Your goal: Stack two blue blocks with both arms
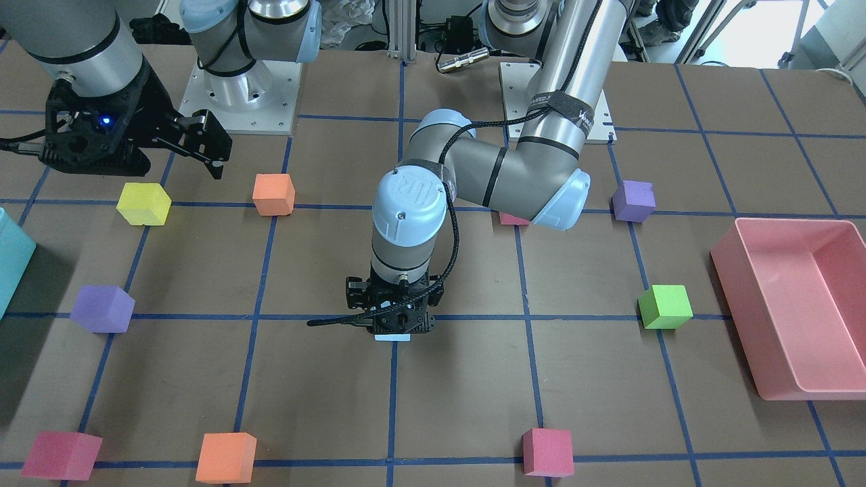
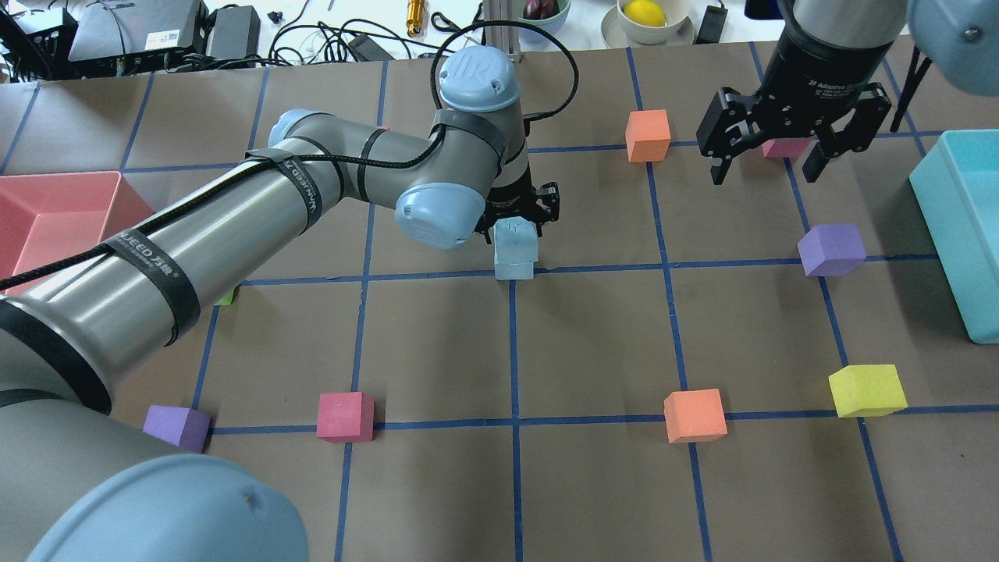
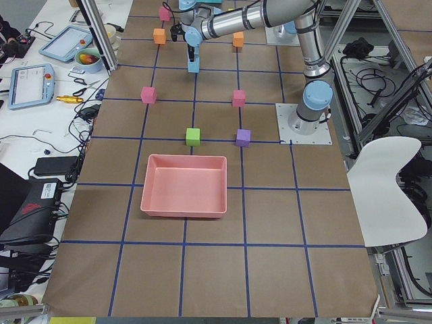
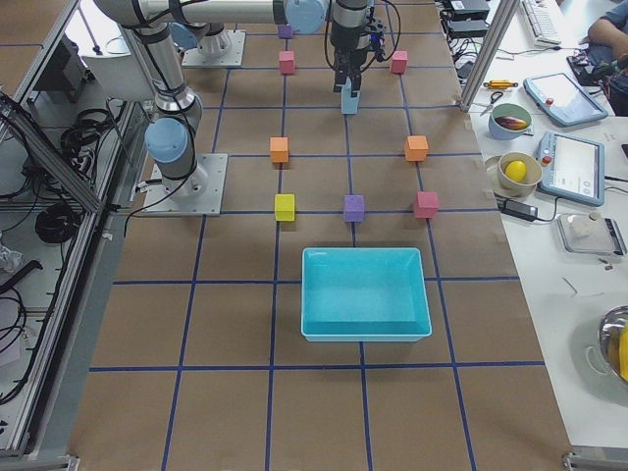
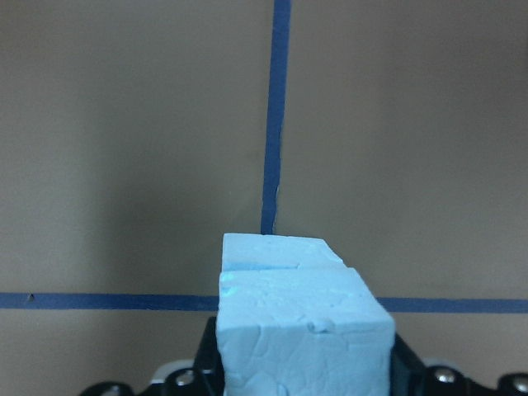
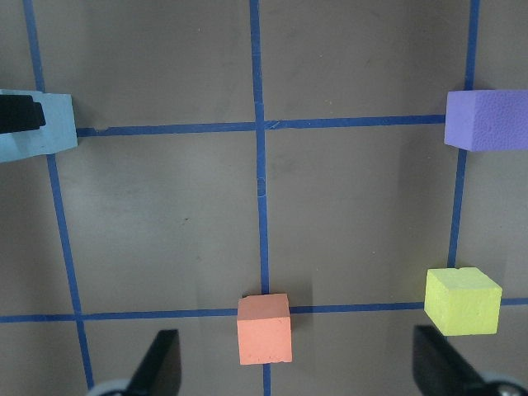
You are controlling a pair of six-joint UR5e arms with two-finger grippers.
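Two pale blue blocks stand stacked at the table's centre on a blue tape crossing. The upper blue block (image 2: 516,239) sits slightly offset on the lower blue block (image 2: 513,270). My left gripper (image 2: 517,218) points straight down and is opening around the upper block. In the left wrist view the upper block (image 5: 301,338) fills the space between the fingers, with the lower block (image 5: 272,246) showing behind it. My right gripper (image 2: 769,160) is open and empty, hovering at the back right, apart from the stack. The right wrist view shows the stack (image 6: 37,136) at its left edge.
A teal bin (image 2: 964,234) stands at the right edge and a pink bin (image 2: 47,207) at the left. Scattered cubes: orange (image 2: 648,135), purple (image 2: 831,250), yellow (image 2: 866,390), orange (image 2: 695,415), red (image 2: 345,416), purple (image 2: 177,427). A pink cube (image 2: 784,147) shows behind the right gripper in the top view.
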